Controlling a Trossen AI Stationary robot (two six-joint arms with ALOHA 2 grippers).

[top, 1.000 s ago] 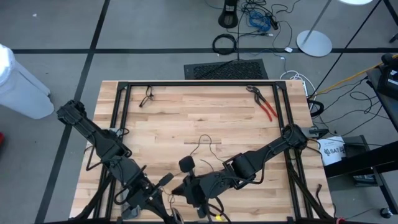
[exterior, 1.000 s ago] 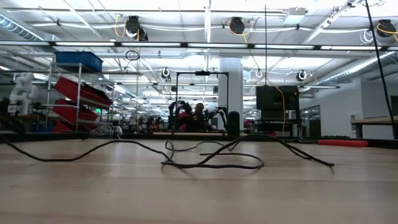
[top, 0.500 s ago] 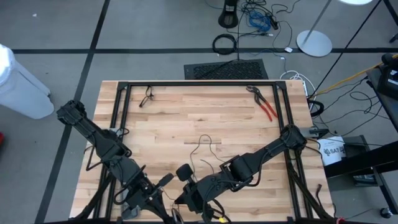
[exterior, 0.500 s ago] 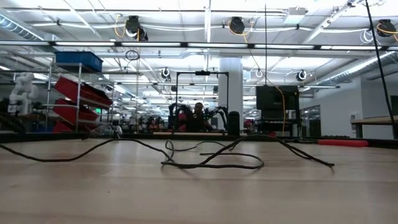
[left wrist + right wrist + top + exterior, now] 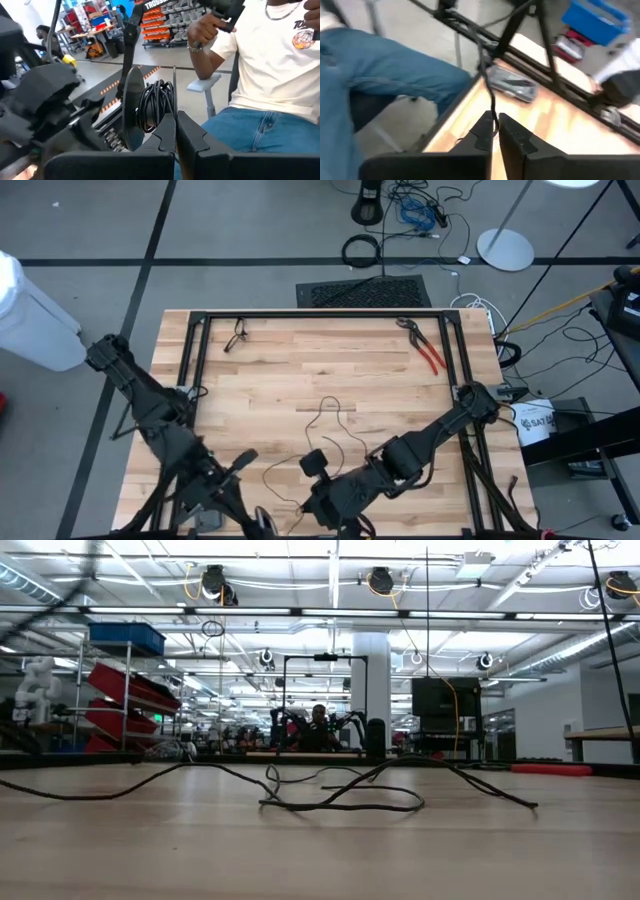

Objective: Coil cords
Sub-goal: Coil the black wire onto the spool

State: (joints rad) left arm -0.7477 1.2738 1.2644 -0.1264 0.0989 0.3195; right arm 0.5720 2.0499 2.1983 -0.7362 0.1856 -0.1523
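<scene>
At the near edge of the pale wooden counter (image 5: 300,370), both dark arms work close together. The left gripper (image 5: 175,131) has its jaws clenched on the rim of a spool of thin black cord (image 5: 154,102), which stands looped above the fingertips in the left wrist view. The right gripper (image 5: 494,131) sits just beside it at the same edge; a single strand of the cord runs down between its fingers (image 5: 482,135), and the jaws stand nearly closed around that strand. The remaining length of the thin, flexible black cord (image 5: 325,420) lies loose on the counter in open curves near the middle, touching the surface along its run in the low view (image 5: 340,802). Red-handled pliers (image 5: 425,348) rest near the far right corner, well apart from the cord. A person in a white shirt and blue jeans (image 5: 270,65) sits just beyond the near edge.
</scene>
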